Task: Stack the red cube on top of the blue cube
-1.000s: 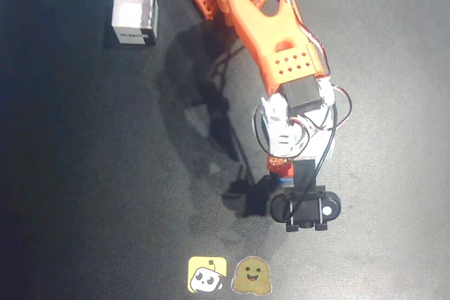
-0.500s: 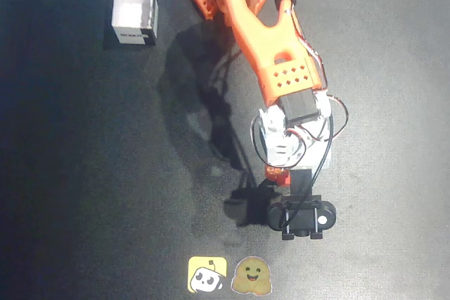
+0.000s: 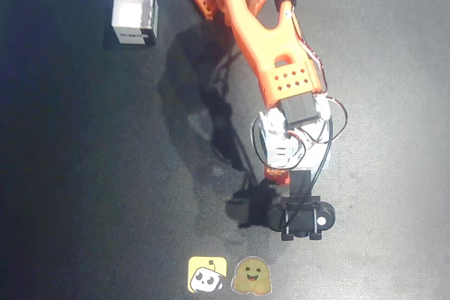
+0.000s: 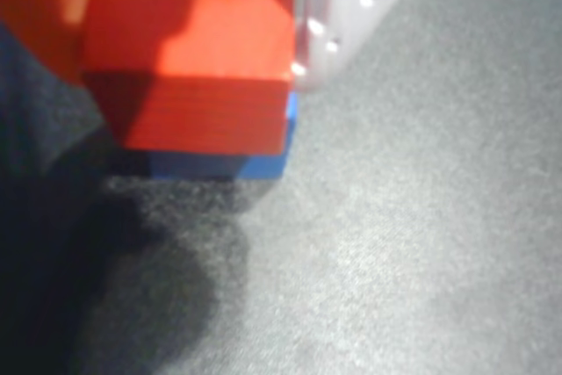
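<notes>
My gripper [image 4: 189,50] pinches the red cube [image 4: 198,68]; the blue cube [image 4: 255,160] sits directly beneath it on the table [image 4: 421,243].

Surface: a dark, finely speckled black table mat [image 3: 84,173] covered the whole overhead view; in the wrist view the same mat [image 4: 421,217] appeared grey and grainy.
Box: a small open-topped white cardboard box [image 3: 134,13] stood upright near the upper left of the overhead view, with a dark printed label on its lower-facing side; the lettering was too small to read.
Yellow sticker: a square yellow sticker with a white cartoon figure [image 3: 207,274] lay flat at the bottom edge of the overhead view.
Brown sticker: a rounded brown smiling-face sticker [image 3: 252,276] lay just beside the yellow sticker, to its right.
Shadows: dark cast shadows [image 3: 204,110] crossed the mat's centre.
</notes>
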`<control>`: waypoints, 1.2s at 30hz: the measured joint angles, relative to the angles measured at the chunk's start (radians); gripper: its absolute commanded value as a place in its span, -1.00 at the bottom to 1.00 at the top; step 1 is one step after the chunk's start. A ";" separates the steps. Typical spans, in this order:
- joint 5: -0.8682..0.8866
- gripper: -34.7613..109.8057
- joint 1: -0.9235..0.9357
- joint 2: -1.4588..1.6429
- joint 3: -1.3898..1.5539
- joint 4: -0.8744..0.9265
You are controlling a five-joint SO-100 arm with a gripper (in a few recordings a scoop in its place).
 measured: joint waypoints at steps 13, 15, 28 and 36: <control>-0.002 -0.52 0.000 0.002 0.015 0.000; -0.006 -0.52 0.000 0.002 0.015 0.000; -0.009 -0.46 -0.006 0.002 0.015 0.005; -0.009 -0.27 -0.006 0.002 0.015 0.005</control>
